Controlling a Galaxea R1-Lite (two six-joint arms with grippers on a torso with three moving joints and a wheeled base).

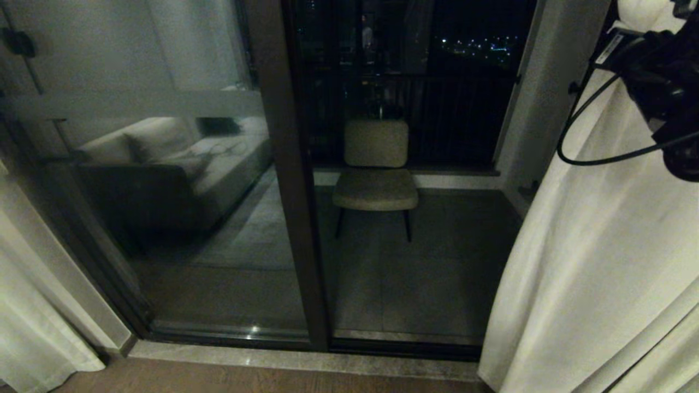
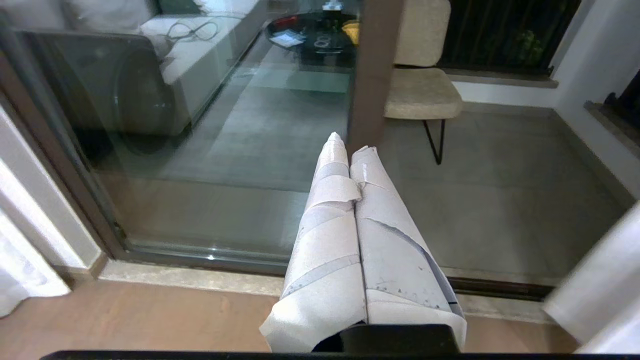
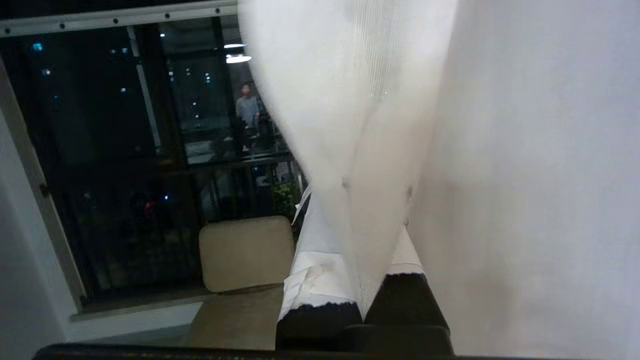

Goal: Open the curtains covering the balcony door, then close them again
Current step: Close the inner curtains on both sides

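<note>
- Curtains (image 1: 590, 262): drawn apart. One cream-white panel hangs bunched at the right of the doorway; a smaller strip (image 1: 33, 327) hangs at the far left.
- Balcony door (image 1: 289, 180): uncovered between the two panels. Dark frame post stands upright in the middle; left glass pane reflects a sofa (image 1: 180, 164) and carries a pale horizontal band.
- Chair (image 1: 375, 174): beige, on the balcony floor beyond the glass, just right of the frame post.
- Right gripper (image 3: 362, 280): raised at the upper right, against the right curtain panel. Its taped fingers (image 3: 312, 270) are pinched together with a fold of thin curtain fabric between them.
- Left gripper (image 2: 350, 150): low, well apart from the fabric, pointing level at the door's frame post. Paper-wrapped fingers (image 2: 330, 225) pressed together, holding nothing.
- Wood floor (image 1: 246, 379): runs along the door sill.
</note>
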